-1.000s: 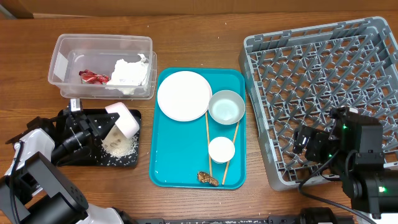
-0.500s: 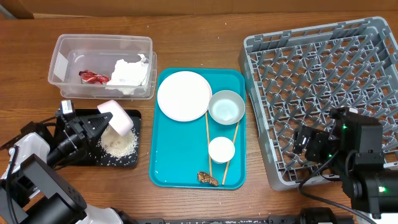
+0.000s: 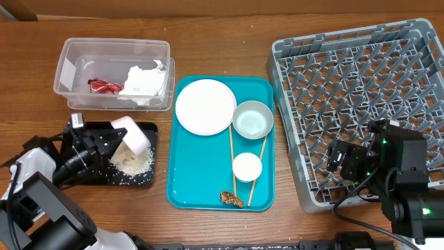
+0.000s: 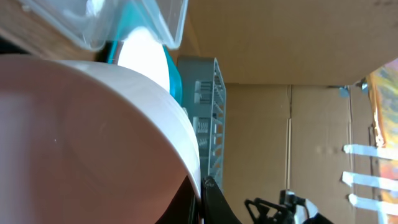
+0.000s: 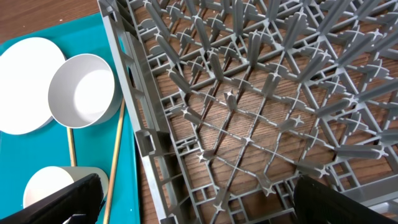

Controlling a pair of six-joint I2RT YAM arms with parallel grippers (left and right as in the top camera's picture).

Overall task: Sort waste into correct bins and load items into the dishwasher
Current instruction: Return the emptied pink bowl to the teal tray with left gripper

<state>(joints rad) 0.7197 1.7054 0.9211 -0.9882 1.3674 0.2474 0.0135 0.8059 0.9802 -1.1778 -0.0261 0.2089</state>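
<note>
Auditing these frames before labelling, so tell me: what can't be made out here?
Left gripper grip: overhead, the pink bowl covers the contact; only the left wrist view shows the fingertips closed on its rim.
Bowl's inside: tipped toward the black tray, so any leftovers are unseen.
Brown lump on the teal tray: too small overhead to identify.

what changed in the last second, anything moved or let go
The left gripper, still shut on the pale pink small bowl, shifted slightly left over the shallow black rectangular tray, and the bowl turned a little above the loose white rice grains. Nothing was let go. The open right gripper and everything on the teal serving tray stayed put.
</note>
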